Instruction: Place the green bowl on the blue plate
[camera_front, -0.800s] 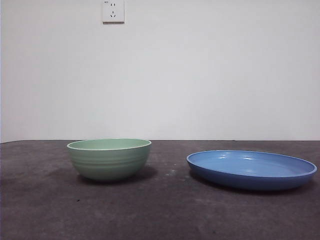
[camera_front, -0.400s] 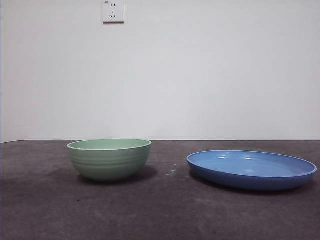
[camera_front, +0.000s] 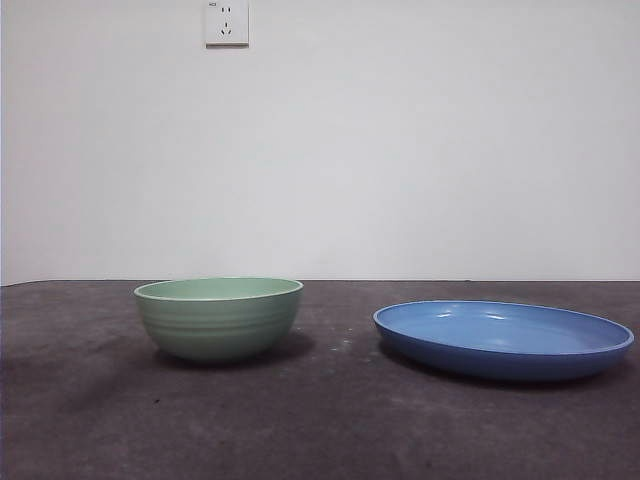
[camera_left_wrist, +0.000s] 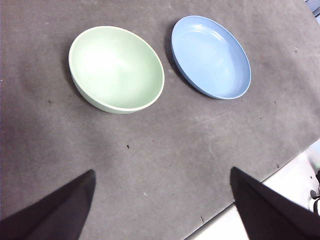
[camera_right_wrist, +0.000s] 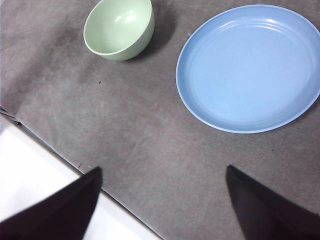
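The green bowl (camera_front: 219, 317) stands upright and empty on the dark table, left of the blue plate (camera_front: 503, 338), with a gap between them. Neither arm shows in the front view. In the left wrist view the bowl (camera_left_wrist: 116, 68) and the plate (camera_left_wrist: 211, 56) lie side by side beyond my left gripper (camera_left_wrist: 162, 200), which is open, empty and well above the table. In the right wrist view the plate (camera_right_wrist: 250, 67) and the bowl (camera_right_wrist: 119, 28) lie beyond my right gripper (camera_right_wrist: 162, 200), which is also open, empty and high.
The dark grey mat (camera_front: 320, 420) covers the table. Its edge and a white surface show in the left wrist view (camera_left_wrist: 280, 200) and in the right wrist view (camera_right_wrist: 40, 165). A white wall with a socket (camera_front: 227, 22) stands behind.
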